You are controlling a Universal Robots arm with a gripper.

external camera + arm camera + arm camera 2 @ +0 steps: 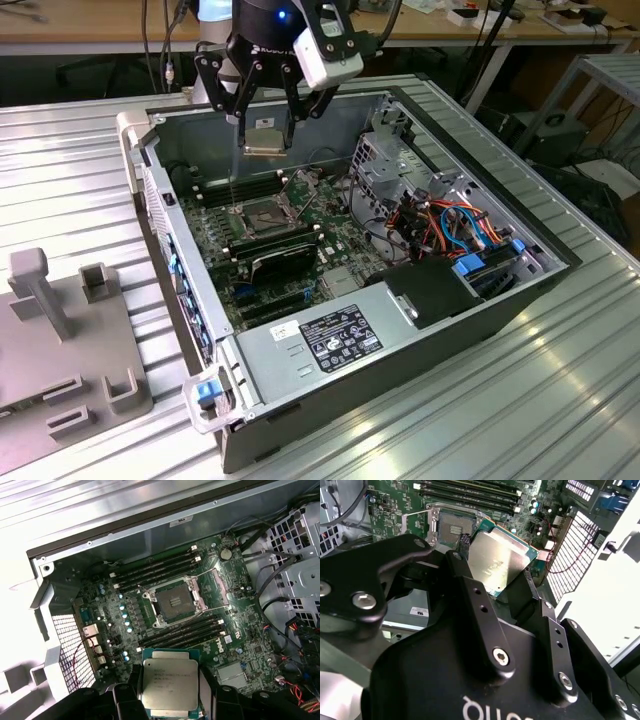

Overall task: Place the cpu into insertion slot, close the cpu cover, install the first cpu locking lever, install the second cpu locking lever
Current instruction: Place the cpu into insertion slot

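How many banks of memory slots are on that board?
2. One bank runs along one side of the empty socket, the second bank along the opposite side. The end effector holds the cpu clear of both; more may be hidden.

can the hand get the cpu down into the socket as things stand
Probably yes. The hand holds the cpu above the board, the socket lies bare, its cpu cover is swung up to one side, and nothing seems to stand between them.

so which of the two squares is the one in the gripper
The cpu, with the silver-tan metal top and green edge, clamped in the gripper above the motherboard. The other square, the dark socket, sits empty on it.
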